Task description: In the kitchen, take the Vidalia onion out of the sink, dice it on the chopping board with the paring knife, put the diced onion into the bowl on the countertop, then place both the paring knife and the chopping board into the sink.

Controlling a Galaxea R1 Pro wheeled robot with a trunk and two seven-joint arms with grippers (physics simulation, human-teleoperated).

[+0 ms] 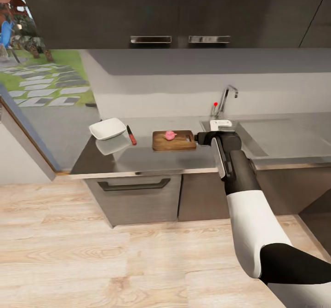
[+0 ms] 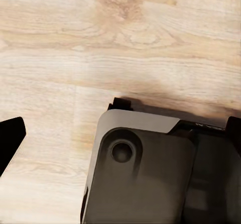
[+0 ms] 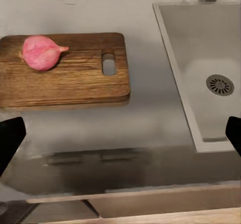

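The pink Vidalia onion [image 1: 170, 135] [image 3: 41, 52] lies on the dark brown chopping board [image 1: 174, 140] [image 3: 65, 73], away from the handle-slot end. The board rests on the grey countertop [image 1: 138, 158]. The red-handled paring knife [image 1: 131, 135] lies between the board and the white bowl [image 1: 107, 128]. My right gripper [image 1: 198, 138] [image 3: 120, 138] hovers over the counter between board and sink [image 3: 211, 58], open, with nothing between its fingertips [image 3: 10, 138]. The chrome tap [image 1: 226, 97] stands behind the basin. My left gripper [image 2: 120, 133] hangs open over the wooden floor.
Dark wall cabinets [image 1: 174, 8] hang above the counter. A drainboard [image 1: 280, 135] stretches right of the basin. Dark base cabinets with a drawer handle [image 1: 134, 186] sit under the worktop. Part of my own base [image 2: 150, 169] shows below the left hand. A window [image 1: 41, 73] opens at left.
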